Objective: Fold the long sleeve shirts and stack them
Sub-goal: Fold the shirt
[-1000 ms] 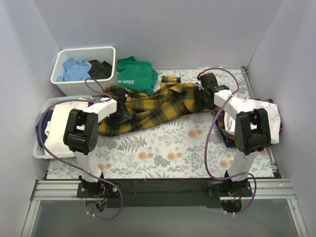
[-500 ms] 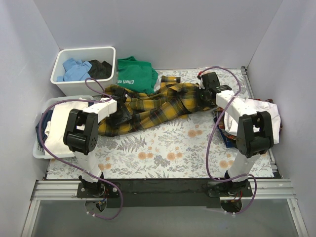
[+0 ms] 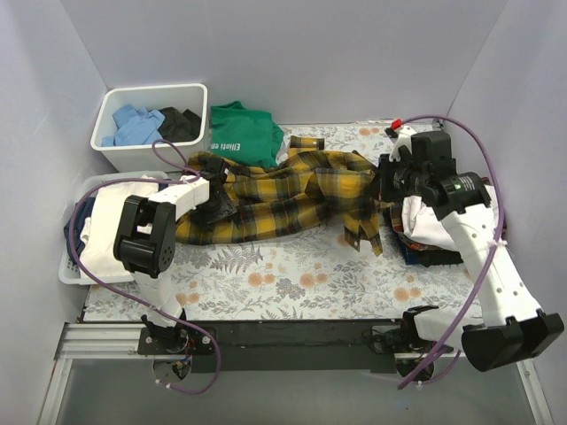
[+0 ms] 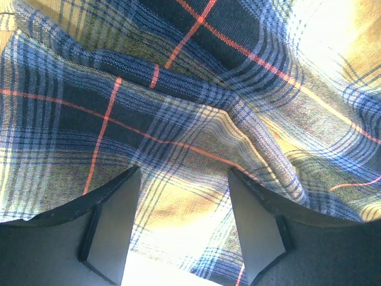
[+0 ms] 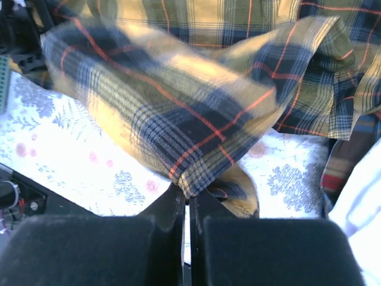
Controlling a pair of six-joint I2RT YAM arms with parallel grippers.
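Note:
The yellow-and-black plaid shirt [image 3: 283,199] lies crumpled across the floral table. My right gripper [image 3: 383,183] holds its right end raised, with a flap hanging down toward the table. In the right wrist view the gripper [image 5: 189,199] is shut on a folded corner of the plaid shirt [image 5: 178,113]. My left gripper [image 3: 218,200] rests low on the shirt's left part. In the left wrist view that gripper [image 4: 184,229] is open, its fingers [image 4: 113,229] apart over plaid shirt cloth [image 4: 196,119] that fills the view. A white shirt [image 3: 430,226] lies at the right edge under my right arm.
A white bin [image 3: 108,150] with blue and black clothes stands at the back left. A green T-shirt [image 3: 244,128] lies beside it. A white basket [image 3: 74,266] holding white cloth sits left of the table. Dark and red folded cloths [image 3: 416,252] lie under the white shirt.
My right gripper has shut on the plaid shirt's right end and carried it up. The left arm has stayed where it was.

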